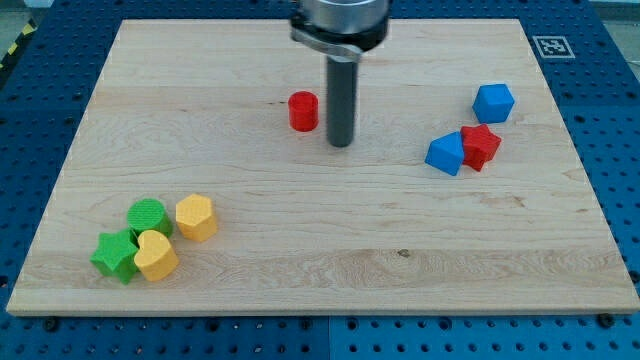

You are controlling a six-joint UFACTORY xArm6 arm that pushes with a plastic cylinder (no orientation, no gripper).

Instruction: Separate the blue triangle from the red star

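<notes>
The blue triangle (445, 153) lies at the view's right, touching the red star (481, 146) on its right side. My tip (341, 143) rests on the board at centre top, well to the left of the blue triangle. A red cylinder (303, 111) stands just left of the rod.
A blue cube sits above the red star. At the view's lower left a cluster holds a green cylinder (148, 216), a green star (116, 256), a yellow heart (155, 255) and a yellow hexagonal block (196, 217). The wooden board (320, 290) ends at blue perforated table.
</notes>
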